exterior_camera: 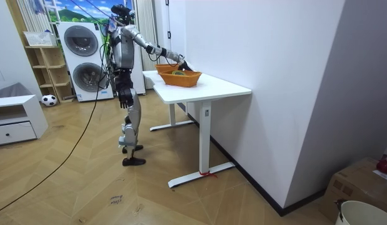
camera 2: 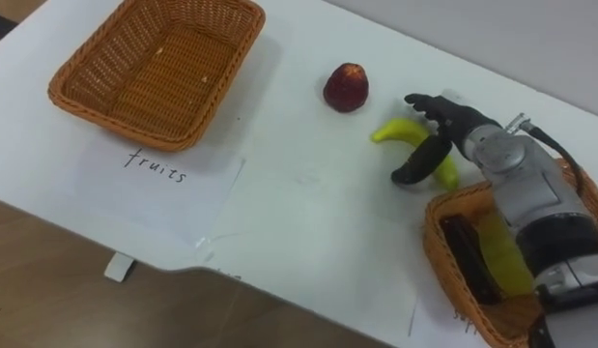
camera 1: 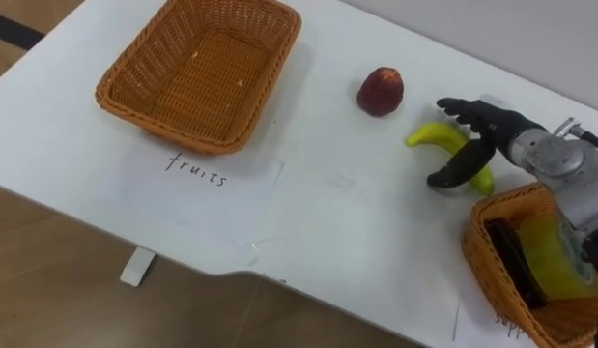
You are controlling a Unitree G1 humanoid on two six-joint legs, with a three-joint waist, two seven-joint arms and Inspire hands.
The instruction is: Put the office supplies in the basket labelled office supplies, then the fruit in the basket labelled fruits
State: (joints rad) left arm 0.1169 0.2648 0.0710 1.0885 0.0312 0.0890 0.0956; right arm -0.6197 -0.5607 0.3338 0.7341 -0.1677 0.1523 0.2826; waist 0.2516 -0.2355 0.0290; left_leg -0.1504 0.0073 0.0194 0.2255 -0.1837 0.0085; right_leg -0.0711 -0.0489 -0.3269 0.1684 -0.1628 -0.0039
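Note:
A yellow banana [camera 1: 434,136] lies on the white table [camera 1: 337,222], and a red apple [camera 1: 380,92] sits just to its left. My right hand [camera 1: 484,124] reaches in from the right and hovers over the banana's right half. It is open, fingers spread and thumb pointing down beside the fruit. The empty wicker basket [camera 1: 158,124] at the far left has a paper sheet [camera 1: 197,172] marked "fruits" in front of it. A second wicker basket [camera 1: 477,237] at the lower right holds a dark flat item [camera 1: 511,256] and a yellow one [camera 1: 552,256]. My left hand [exterior_camera: 124,95] hangs at my side.
I stand at the table's long side in the room view, right arm stretched over the table top [exterior_camera: 206,89]. The table's near edge runs diagonally across the eye views with wooden floor [camera 1: 47,280] below. Washing machines [exterior_camera: 80,40] stand behind me.

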